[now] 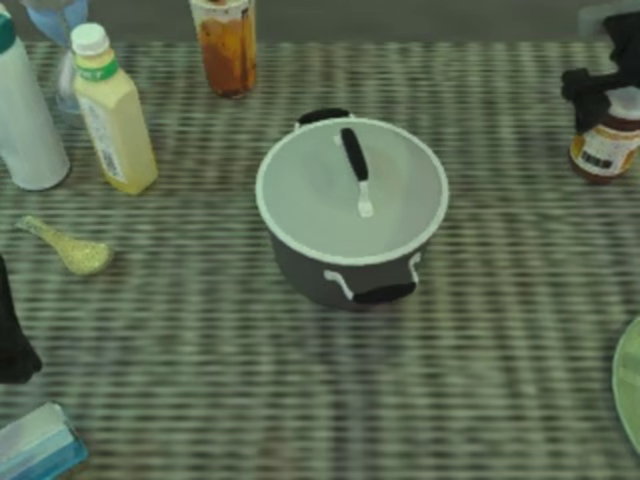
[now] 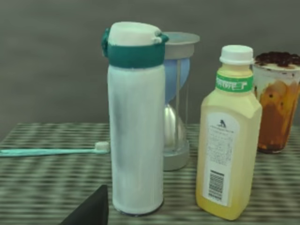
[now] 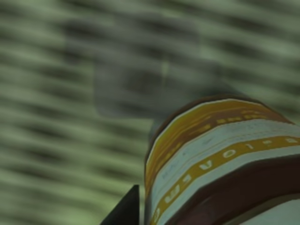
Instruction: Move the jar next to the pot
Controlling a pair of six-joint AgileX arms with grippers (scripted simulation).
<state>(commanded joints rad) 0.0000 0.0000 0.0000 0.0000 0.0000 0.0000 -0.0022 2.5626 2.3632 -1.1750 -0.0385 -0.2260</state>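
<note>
The large dark grey pot [image 1: 350, 215] with a white-rimmed pale lid and black handle stands at the table's middle. Far to its right, near the table's right edge, is the small jar [image 1: 603, 148] with dark brown contents and a yellow-white label. My right gripper [image 1: 598, 95] is shut on it from above, covering its lid. In the right wrist view the jar [image 3: 225, 164] fills the near side, beside one dark finger [image 3: 127, 208], and it hangs over its shadow on the mat. My left arm [image 1: 12, 340] is parked at the left edge, with one finger [image 2: 91, 211] showing.
At the back left stand a white flask with a teal cap [image 1: 25, 120], a yellow bottle [image 1: 112, 120], an hourglass [image 2: 178, 117] and a tall cup of orange-brown iced drink. A spoon [image 1: 70, 248], a blue-white box [image 1: 40, 445], a toothbrush [image 2: 47, 151] and a green plate [image 1: 630, 385] lie around.
</note>
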